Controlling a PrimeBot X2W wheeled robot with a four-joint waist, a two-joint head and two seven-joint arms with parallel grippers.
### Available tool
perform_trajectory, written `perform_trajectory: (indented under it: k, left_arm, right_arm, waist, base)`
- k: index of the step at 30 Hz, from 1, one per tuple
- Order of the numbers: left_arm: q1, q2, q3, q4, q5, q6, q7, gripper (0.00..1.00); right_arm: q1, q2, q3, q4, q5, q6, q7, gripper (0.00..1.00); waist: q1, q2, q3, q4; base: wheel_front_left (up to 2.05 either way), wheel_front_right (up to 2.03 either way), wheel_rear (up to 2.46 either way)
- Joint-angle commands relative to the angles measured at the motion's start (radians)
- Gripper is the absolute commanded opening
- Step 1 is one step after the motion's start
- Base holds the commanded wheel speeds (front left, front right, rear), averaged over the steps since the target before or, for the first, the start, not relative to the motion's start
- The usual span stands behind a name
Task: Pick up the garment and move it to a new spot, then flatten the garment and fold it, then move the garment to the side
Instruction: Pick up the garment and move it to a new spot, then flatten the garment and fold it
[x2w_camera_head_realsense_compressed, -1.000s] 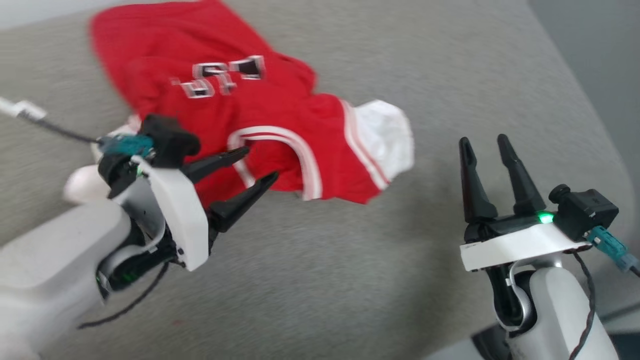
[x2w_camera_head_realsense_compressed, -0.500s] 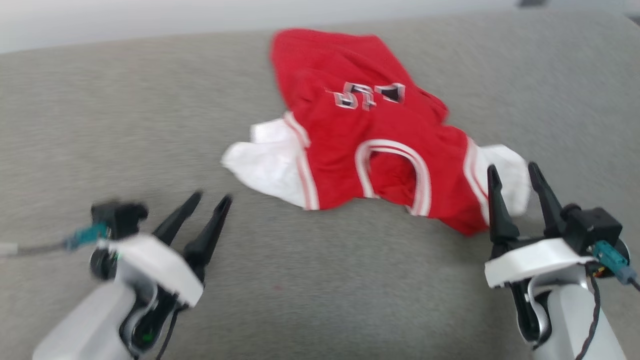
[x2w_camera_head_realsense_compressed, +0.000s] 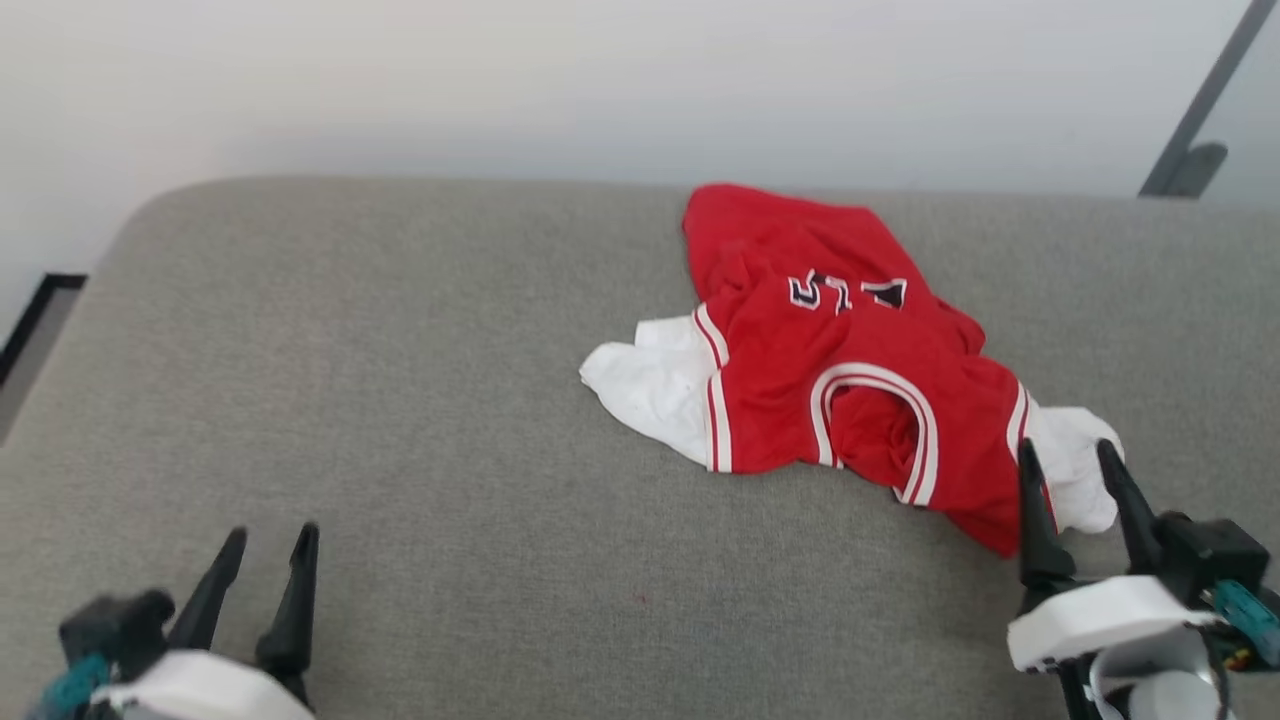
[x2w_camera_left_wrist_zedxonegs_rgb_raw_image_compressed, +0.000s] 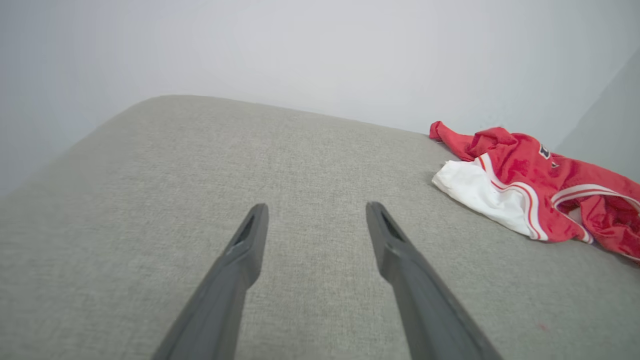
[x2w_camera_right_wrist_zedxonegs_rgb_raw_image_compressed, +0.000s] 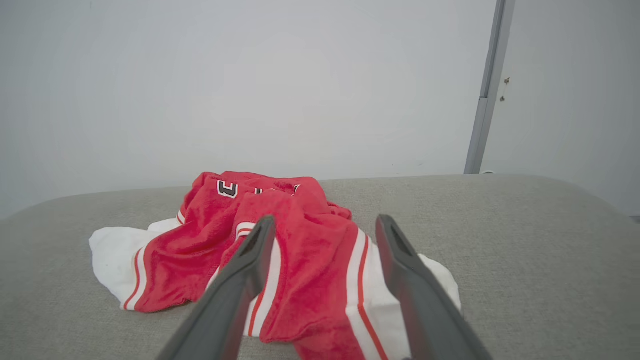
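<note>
The garment (x2w_camera_head_realsense_compressed: 840, 350), a red jersey shirt with white sleeves and striped trim, lies crumpled on the grey cushion (x2w_camera_head_realsense_compressed: 400, 400), right of centre. Its black number faces up near the far edge. My right gripper (x2w_camera_head_realsense_compressed: 1070, 455) stands open at the lower right, its fingertips over the shirt's near white sleeve (x2w_camera_head_realsense_compressed: 1075, 470). In the right wrist view the garment (x2w_camera_right_wrist_zedxonegs_rgb_raw_image_compressed: 300, 250) shows between and beyond the spread fingers (x2w_camera_right_wrist_zedxonegs_rgb_raw_image_compressed: 250, 265). My left gripper (x2w_camera_head_realsense_compressed: 268, 538) is open at the lower left, far from the shirt. The left wrist view has the garment (x2w_camera_left_wrist_zedxonegs_rgb_raw_image_compressed: 530, 175) off to the right.
The cushion's rounded far edge meets a pale wall (x2w_camera_head_realsense_compressed: 600, 90). A dark slanted post (x2w_camera_head_realsense_compressed: 1195, 110) stands at the upper right. Bare grey fabric spreads across the cushion's left half.
The head camera has swung and risen, so the whole picture shifted. My left gripper has drawn back from the shirt's collar to the lower left. The right gripper stays open.
</note>
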Motion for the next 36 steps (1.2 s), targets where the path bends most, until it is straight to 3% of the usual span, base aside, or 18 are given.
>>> perform_trajectory:
  k: [1, 10, 24, 30, 36]
  left_arm:
    - [0.028, -0.012, 0.019, -0.021, 0.025, 0.002, -0.005, 1.0]
    - [0.14, -0.065, 0.119, -0.18, 0.164, 0.002, -0.005, 1.0]
    - [0.157, -0.08, 0.099, -0.184, 0.16, 0.002, -0.005, 1.0]
    - [0.105, -0.04, 0.03, -0.198, 0.146, 0.002, -0.005, 1.0]
    - [-0.064, 0.087, -0.112, -0.205, 0.075, 0.002, -0.005, 1.0]
  right_arm:
    - [0.015, -0.002, -0.006, -0.011, 0.002, 0.0, -0.002, 1.0]
    - [0.067, -0.001, -0.031, -0.104, 0.021, 0.0, -0.002, 1.0]
    - [0.065, -0.001, -0.022, -0.106, 0.041, 0.0, -0.002, 1.0]
    - [0.054, -0.001, -0.017, -0.104, 0.046, 0.0, -0.002, 1.0]
    - [0.023, -0.002, 0.005, -0.107, 0.073, 0.0, -0.002, 1.0]
  waist:
    - [0.0, -0.0001, -0.026, 0.009]
    - [0.0, -0.0001, -0.044, 0.001]
    - [0.0, -0.0001, -0.032, -0.019]
    - [0.0, -0.0001, -0.014, -0.021]
    - [0.0, -0.0001, 0.035, -0.056]
  base:
    - [0.0, 0.0, 0.0]
    - [0.0, 0.0, 0.0]
    - [0.0, 0.0, 0.0]
    - [0.0, 0.0, 0.0]
    - [0.0, 0.0, 0.0]
